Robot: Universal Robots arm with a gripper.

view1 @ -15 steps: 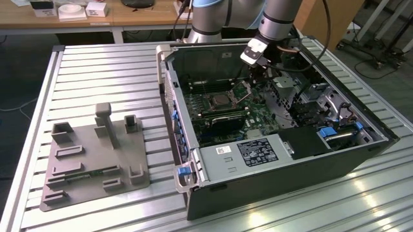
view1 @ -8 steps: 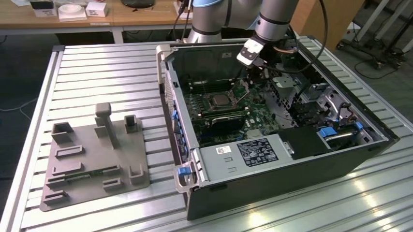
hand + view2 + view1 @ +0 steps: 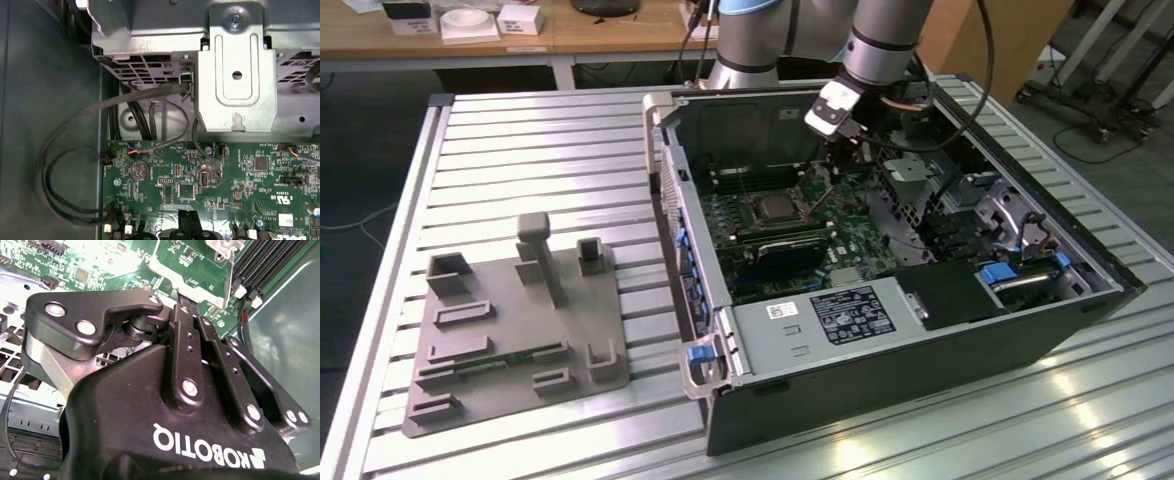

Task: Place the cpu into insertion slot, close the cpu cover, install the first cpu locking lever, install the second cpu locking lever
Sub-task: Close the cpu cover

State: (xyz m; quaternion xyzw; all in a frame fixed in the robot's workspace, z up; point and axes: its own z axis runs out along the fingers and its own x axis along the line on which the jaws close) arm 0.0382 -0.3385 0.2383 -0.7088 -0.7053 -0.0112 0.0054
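A broad slatted silver metal desk point(image 3: 520, 150) carries a large black open computer case point(image 3: 881, 390) lying on its side. A flat grey moulded holding fixture point(image 3: 494, 350) sits well apart from the claw, toward the exterior view's left. Inside the case lies the green motherboard point(image 3: 851, 255), and the black two-fingered claw point(image 3: 847, 140) hangs low over its far part, close beside a folded silvery sheet-metal bracket point(image 3: 235, 90). In both wrist views the claw point(image 3: 186, 222) has its fingers drawn together, and nothing shows between them. The square black insertion slot with a silver rim point(image 3: 774, 207) lies apart from the claw, toward the exterior view's left and nearer that camera. Its centre looks dark, and I cannot tell whether the cpu lies in it or how the cover stands. Long black memory slots point(image 3: 260, 265) run just beyond the claw's fingertips point(image 3: 179, 299) in the second wrist view. Looped grey cables point(image 3: 65, 145) trail off the board's edge near the claw, and a small round silver coin cell point(image 3: 139, 170) sits close by. The likeliest trouble, as I judge it, is the closed claw snagging one of those cables or scraping the small board parts beneath it if it travels toward the slot without lifting. A knock against the bracket could also shift its aim.
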